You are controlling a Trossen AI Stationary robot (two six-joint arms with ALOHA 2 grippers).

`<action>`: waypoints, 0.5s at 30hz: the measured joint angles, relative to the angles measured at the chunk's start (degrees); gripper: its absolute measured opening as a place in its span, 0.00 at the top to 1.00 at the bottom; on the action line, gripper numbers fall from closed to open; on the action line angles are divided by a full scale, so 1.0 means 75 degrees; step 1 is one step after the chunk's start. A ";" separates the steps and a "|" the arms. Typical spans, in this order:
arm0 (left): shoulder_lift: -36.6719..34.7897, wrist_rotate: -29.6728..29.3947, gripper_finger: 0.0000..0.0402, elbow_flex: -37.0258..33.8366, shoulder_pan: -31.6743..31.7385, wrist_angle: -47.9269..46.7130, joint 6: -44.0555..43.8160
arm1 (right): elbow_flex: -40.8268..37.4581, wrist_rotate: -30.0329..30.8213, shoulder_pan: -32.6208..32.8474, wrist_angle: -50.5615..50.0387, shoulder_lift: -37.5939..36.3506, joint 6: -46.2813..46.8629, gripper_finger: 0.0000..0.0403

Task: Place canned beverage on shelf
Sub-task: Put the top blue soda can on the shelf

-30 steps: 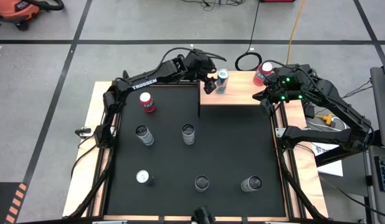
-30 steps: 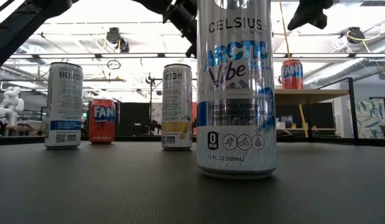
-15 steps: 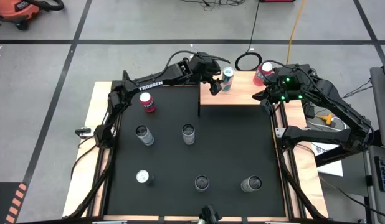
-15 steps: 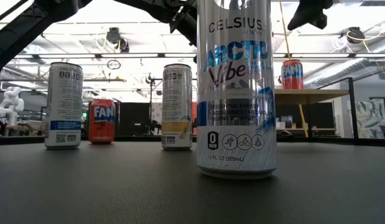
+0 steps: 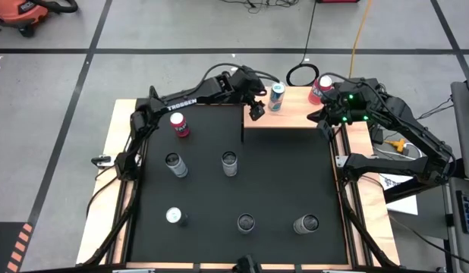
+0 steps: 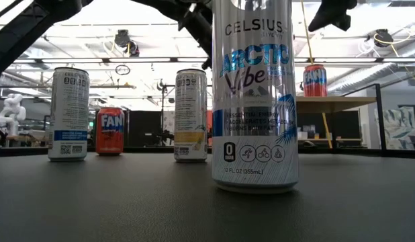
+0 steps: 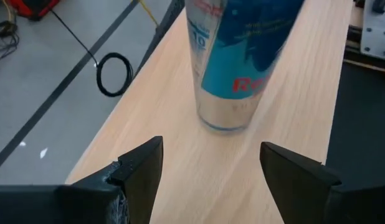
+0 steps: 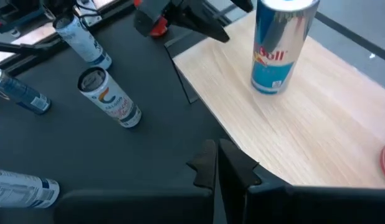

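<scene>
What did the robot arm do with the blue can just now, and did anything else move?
The left gripper, open, has pulled back from the blue can toward the black mat, leaving a gap between them. It had the can between its fingers a moment ago. The can now stands alone, upright, on the shelf, a little farther along it than before. The right gripper stayed shut beside the shelf, and the red can and the cans on the mat did not move.

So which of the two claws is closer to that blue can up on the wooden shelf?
The left gripper. It sits open right beside the blue can, not touching. The right gripper waits shut at the shelf's opposite edge.
</scene>
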 joint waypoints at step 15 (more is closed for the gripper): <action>-0.1764 -0.0058 0.34 0.0006 0.0000 -0.1253 0.0050 | -0.0003 -0.0024 -0.0001 0.1447 0.0000 0.1045 1.00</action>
